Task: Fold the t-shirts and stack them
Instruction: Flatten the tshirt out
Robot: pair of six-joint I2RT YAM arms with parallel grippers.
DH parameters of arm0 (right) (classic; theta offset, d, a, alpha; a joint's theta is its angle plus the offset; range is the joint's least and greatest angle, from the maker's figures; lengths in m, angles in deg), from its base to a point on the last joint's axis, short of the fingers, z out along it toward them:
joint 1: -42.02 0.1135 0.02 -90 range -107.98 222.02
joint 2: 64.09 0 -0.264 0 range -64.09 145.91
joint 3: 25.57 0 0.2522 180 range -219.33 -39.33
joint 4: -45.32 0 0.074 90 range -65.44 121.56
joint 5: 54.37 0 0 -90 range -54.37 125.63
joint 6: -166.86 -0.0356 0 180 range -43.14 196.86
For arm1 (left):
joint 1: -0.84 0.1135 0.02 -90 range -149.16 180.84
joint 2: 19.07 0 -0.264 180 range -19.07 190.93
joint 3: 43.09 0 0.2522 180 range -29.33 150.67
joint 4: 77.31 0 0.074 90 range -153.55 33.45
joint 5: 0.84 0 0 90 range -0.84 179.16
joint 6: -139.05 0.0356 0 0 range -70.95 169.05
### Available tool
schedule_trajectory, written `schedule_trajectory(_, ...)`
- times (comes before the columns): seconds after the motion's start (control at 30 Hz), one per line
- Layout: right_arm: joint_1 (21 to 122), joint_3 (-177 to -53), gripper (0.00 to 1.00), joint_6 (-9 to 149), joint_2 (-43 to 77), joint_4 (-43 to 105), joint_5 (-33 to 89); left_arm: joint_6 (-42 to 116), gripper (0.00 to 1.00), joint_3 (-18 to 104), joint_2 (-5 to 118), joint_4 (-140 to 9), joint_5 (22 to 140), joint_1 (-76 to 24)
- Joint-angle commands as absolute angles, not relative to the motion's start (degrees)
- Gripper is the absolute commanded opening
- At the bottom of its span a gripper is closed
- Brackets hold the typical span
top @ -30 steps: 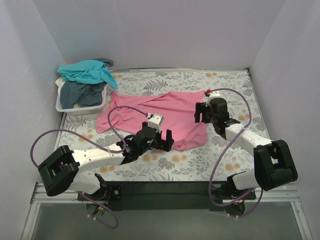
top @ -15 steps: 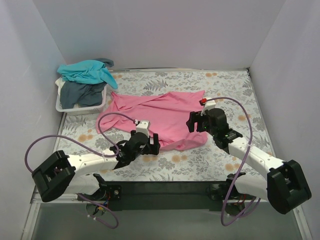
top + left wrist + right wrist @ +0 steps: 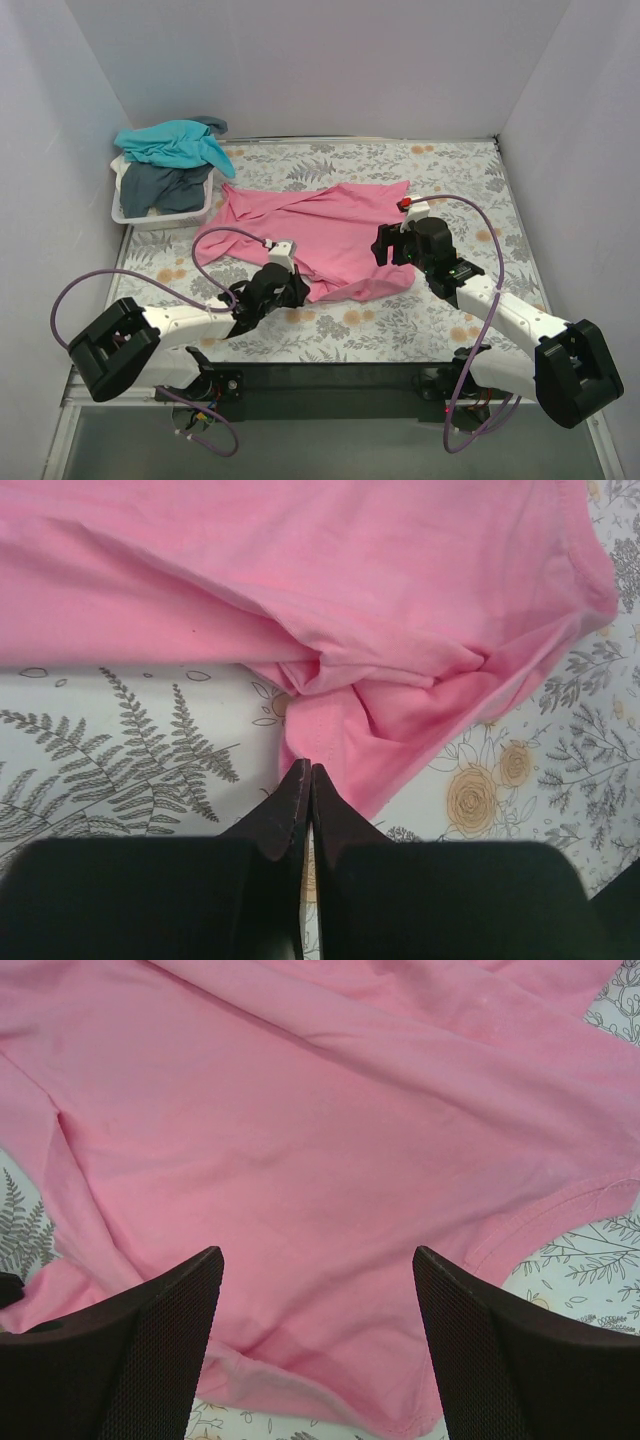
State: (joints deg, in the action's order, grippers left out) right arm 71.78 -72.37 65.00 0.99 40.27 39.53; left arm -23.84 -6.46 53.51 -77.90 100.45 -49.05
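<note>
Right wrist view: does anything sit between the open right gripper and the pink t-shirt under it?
Nothing visible does. The right gripper hangs with its jaws open right over the pink t-shirt, and only bare pink cloth shows between its fingers.

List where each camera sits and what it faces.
Top external: above and behind, looking down at table, basket, left arm, right arm.
Left wrist: low, facing pink shirt near edge; shut left pincer pinching it.
Right wrist: over the shirt, looking down; open right pincer shows.
Shared: both wrists see the pink shirt.
</note>
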Motion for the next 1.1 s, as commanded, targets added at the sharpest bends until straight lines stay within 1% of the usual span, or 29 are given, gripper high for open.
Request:
schedule_trajectory(0.0, 72.17, -72.2, 0.7, 64.91, 0.42, 41.58, 40.02, -25.31, 0.0, -6.39, 54.67, -80.95, 96.02, -48.91)
schedule_trajectory(0.3, 72.26, -72.03, 0.7, 65.26, -0.29, 41.58, 41.16, -30.13, 0.0, -9.99, 50.81, -85.08, 89.25, -49.78)
schedule_trajectory(0.5, 72.17, -72.9, 0.71, 65.87, -0.37, 41.32, 43.19, -31.11, 0.0, -8.51, 51.24, -89.38, 85.74, -55.67)
schedule_trajectory(0.6, 72.17, -73.78, 0.72, 66.23, -0.37, 41.05, 44.76, -30.41, 0.0, -7.89, 51.51, -93.94, 80.83, -57.52)
schedule_trajectory(0.67, 72.17, -74.49, 0.73, 66.75, -0.11, 40.62, 46.96, -30.15, 0.0, -6.92, 51.94, -97.02, 75.29, -58.22)
schedule_trajectory(0.8, 71.3, -77.47, 0.75, 67.63, 0.94, 40.26, 48.99, -29.53, 0.0, -4.29, 56.15, -101.51, 67.55, -59.98)
schedule_trajectory(1.07, 69.71, -80.64, 0.75, 67.72, 8.15, 40.35, 44.6, -32.34, 0.0, 2.29, 68.98, -114.25, 55.51, -64.55)
